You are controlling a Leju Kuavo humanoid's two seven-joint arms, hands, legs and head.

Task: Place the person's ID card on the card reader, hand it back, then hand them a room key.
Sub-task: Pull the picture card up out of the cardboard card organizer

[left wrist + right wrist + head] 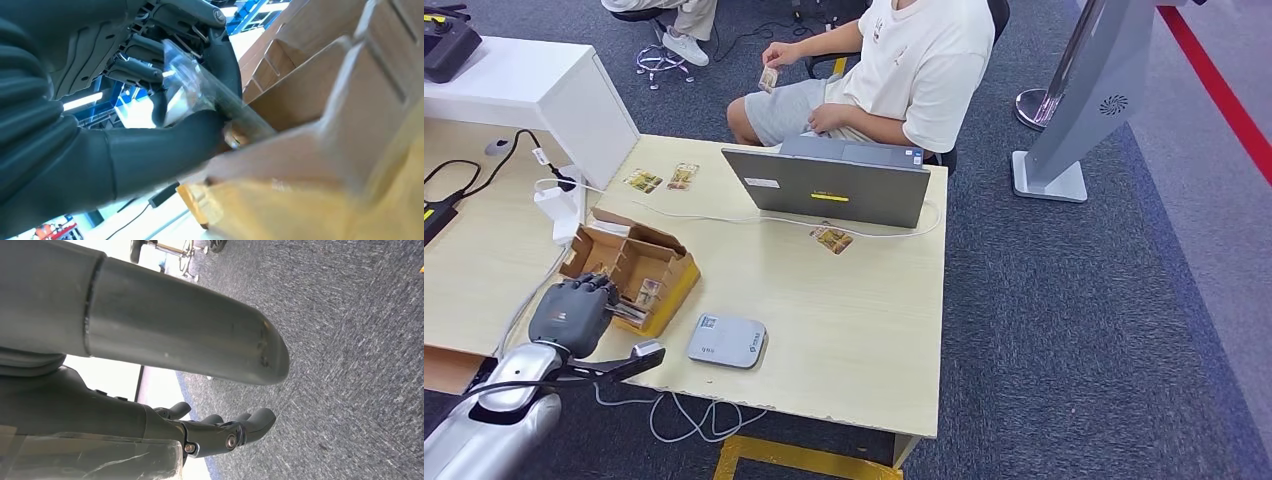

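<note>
Left robot hand (pixel 576 312): positioned at the near left edge of the cardboard box (pixel 667 262) on the pale wooden surface (pixel 844 330), fingers (pixel 145 70) curled inward and grasping a clear plastic sleeve (pixel 195 90), pinched against the thumb (pixel 165 150) right beside the box's cardboard dividers; what the sleeve contains cannot be told. Right robot hand (pixel 220 432): hanging over the grey carpet (pixel 350 340), fingers loosely extended and apart, holding nothing. Card reader (pixel 727 340): grey, flat, lying near the front edge of the surface, just beside the box, nothing on it. ID card (pixel 769 78): held in the hand of the seated person (pixel 904 70) behind the open laptop (pixel 829 185). Further cards: one (pixel 832 239) in front of the laptop, two (pixel 664 179) near the far left corner.
</note>
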